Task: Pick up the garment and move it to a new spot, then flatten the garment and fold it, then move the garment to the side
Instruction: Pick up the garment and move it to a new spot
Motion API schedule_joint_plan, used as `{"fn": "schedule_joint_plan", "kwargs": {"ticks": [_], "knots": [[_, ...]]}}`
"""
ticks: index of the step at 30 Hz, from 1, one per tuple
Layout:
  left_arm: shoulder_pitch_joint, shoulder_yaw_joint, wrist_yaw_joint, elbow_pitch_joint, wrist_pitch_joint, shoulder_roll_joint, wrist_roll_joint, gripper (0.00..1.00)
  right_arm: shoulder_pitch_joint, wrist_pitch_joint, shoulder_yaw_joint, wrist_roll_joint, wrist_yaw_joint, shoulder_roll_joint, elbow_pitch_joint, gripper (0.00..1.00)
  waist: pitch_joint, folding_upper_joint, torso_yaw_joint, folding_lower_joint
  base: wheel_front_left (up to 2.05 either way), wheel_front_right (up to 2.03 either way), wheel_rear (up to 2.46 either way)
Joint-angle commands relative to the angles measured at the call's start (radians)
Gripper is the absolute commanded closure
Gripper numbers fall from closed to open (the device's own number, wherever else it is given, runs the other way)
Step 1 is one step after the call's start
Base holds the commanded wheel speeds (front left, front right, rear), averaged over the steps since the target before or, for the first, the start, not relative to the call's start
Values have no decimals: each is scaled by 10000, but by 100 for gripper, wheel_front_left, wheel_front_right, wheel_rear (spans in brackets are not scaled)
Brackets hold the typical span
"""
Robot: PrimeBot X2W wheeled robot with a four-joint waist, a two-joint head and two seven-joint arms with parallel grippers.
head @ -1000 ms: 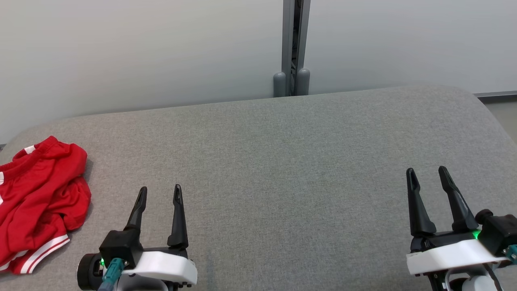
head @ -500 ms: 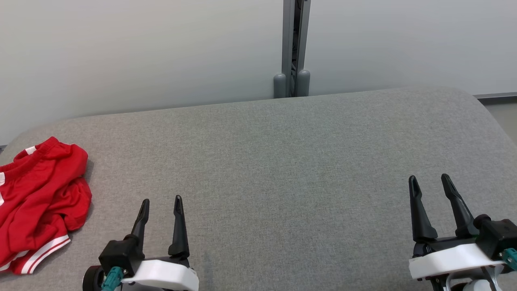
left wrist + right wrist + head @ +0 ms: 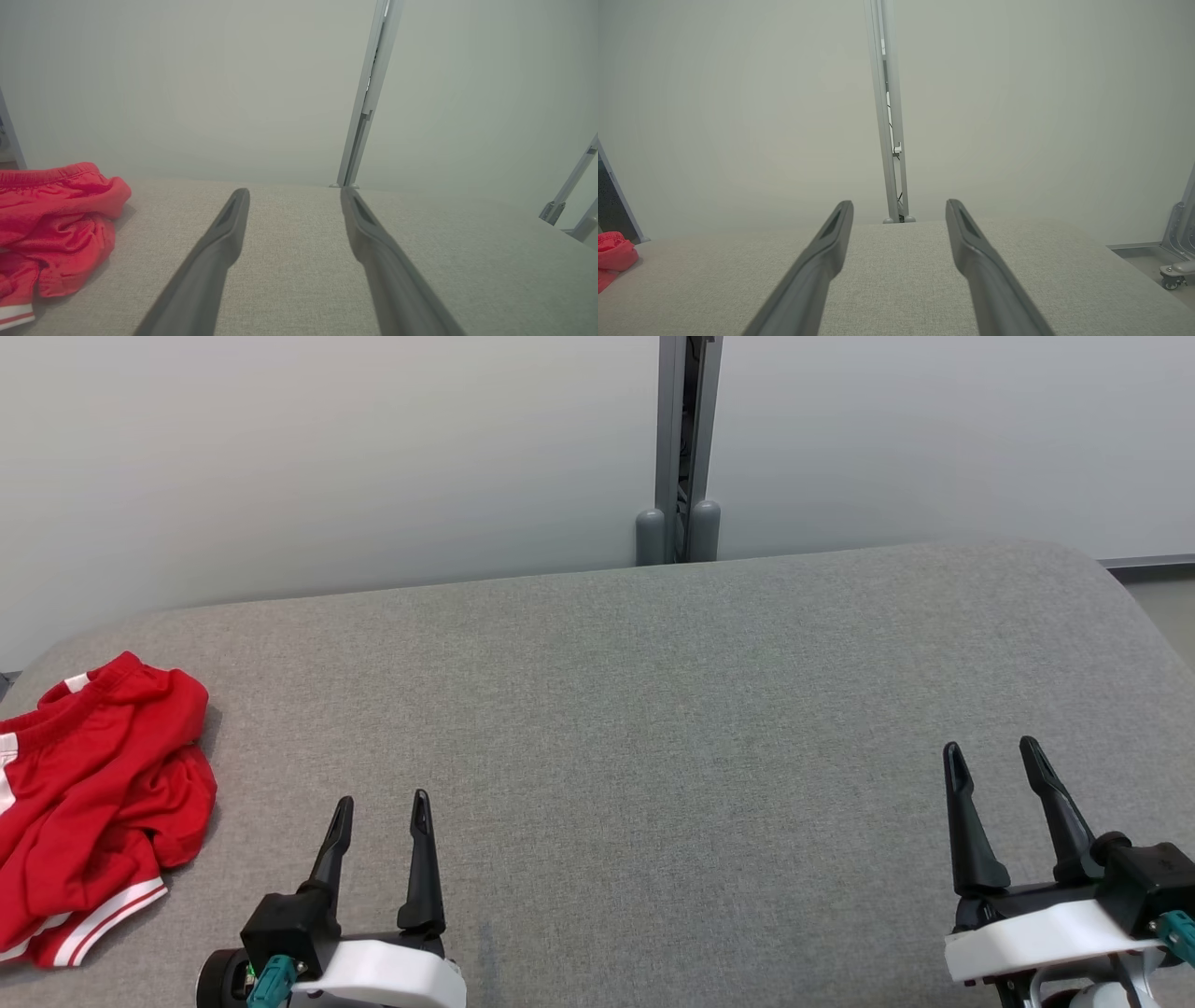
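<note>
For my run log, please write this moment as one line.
stage: before pickup | garment: red, crumpled, at left on grey surface | left pincer: open, empty | right pincer: open, empty

The garment (image 3: 93,784), off to the left of the left gripper's (image 3: 383,797) fingers (image 3: 422,868), is bright red, with white stripes along one hem and white patches at its waistband. The fingers are black on the left gripper and on the right gripper (image 3: 989,744) alike; in the wrist views they look dark grey. Behind the fingers each gripper has a white shell (image 3: 383,971) and a teal plug (image 3: 271,980). The cushion (image 3: 653,709) under and ahead of the fingers is mid-grey with a fine woven fleck. Beyond the fingertips the wall (image 3: 327,457) is plain pale grey, split by a darker grey post (image 3: 686,429).
</note>
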Motion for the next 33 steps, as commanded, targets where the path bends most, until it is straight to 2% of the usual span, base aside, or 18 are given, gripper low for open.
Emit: {"fn": "schedule_joint_plan", "kwargs": {"ticks": [1, 8, 13, 20, 33], "knots": [[39, 23, 25, 4, -25, 38, -21, 0, 89, -77, -21, -30, 22, -85, -19, 0, -5, 0, 2, -1, 0, 0, 0], [6, -24, 42, 9, -25, 40, -35, 0, 113, -76, -18, 51, 20, -83, -16, 0, -19, 0, 81, -1, 0, 0, 0], [-62, -32, 50, 39, -25, 41, 28, 0, 168, -70, 9, 140, 20, -79, -58, 0, -51, 0, 481, -1, 0, 0, 0], [35, 174, 75, 102, -23, 38, 163, 0, 239, -68, 269, 305, 20, -80, -86, 0, -151, 0, 1476, -1, 0, 0, 0], [177, 833, -175, 210, -23, 38, 342, 0, 343, -67, 817, 352, 20, -74, -40, 0, -247, 0, 3434, -1, 0, 0, 0]]}}
